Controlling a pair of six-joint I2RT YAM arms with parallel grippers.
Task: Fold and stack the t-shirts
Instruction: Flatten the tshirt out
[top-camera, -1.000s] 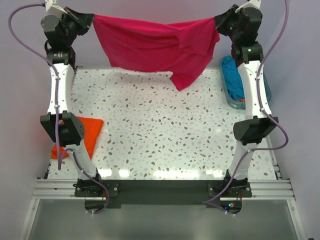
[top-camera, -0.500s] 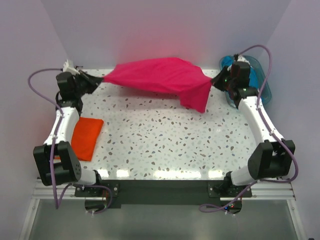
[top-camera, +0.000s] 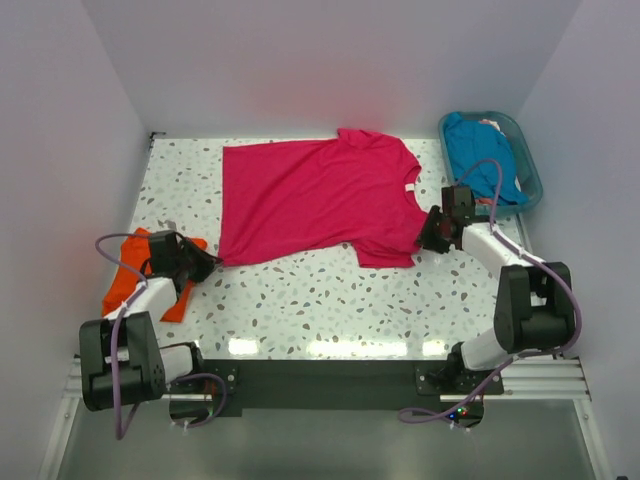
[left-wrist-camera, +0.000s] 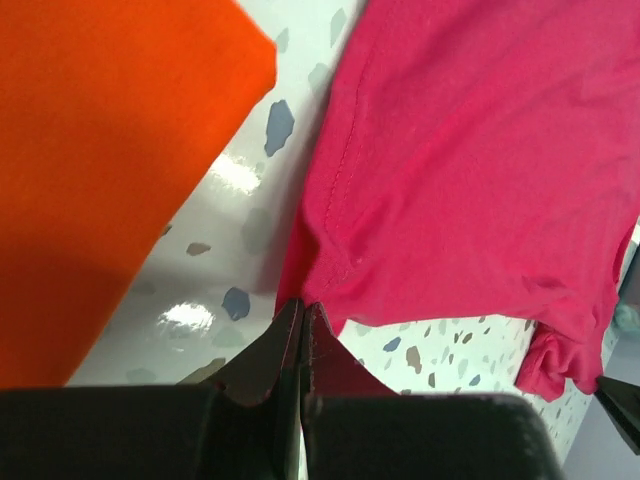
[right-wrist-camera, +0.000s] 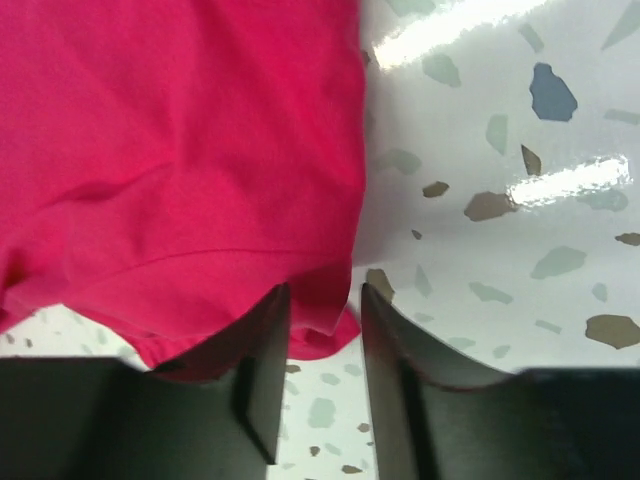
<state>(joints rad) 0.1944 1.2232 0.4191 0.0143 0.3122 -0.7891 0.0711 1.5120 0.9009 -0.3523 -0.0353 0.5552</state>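
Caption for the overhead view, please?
Pink t-shirt spread flat on the table, left hand and right hand at its near corners, beside a folded orange t-shirt.

Robot lab booth: speckled table (top-camera: 330, 300) between plain lilac walls (top-camera: 330, 70), aluminium mounting rail (top-camera: 540, 378) in front

Tabletop (top-camera: 330, 290): white terrazzo pattern, grey and brown flecks, glossy finish; row of bright light patches (top-camera: 330, 347) along the 6 o'clock edge. Back wall (top-camera: 330, 60) at 12 o'clock: plain pale lavender, matt, faint pink cast low at centre. Left wall (top-camera: 50, 150) at 9 o'clock and right wall (top-camera: 600, 120) at 3 o'clock: same lavender, bare. Aluminium rail (top-camera: 540, 375) across the 6 o'clock edge, slotted, silver, black plate (top-camera: 330, 375) at its middle. Grey surface (top-camera: 330, 440) below the rail, dull sheen. Lighting soft and even.
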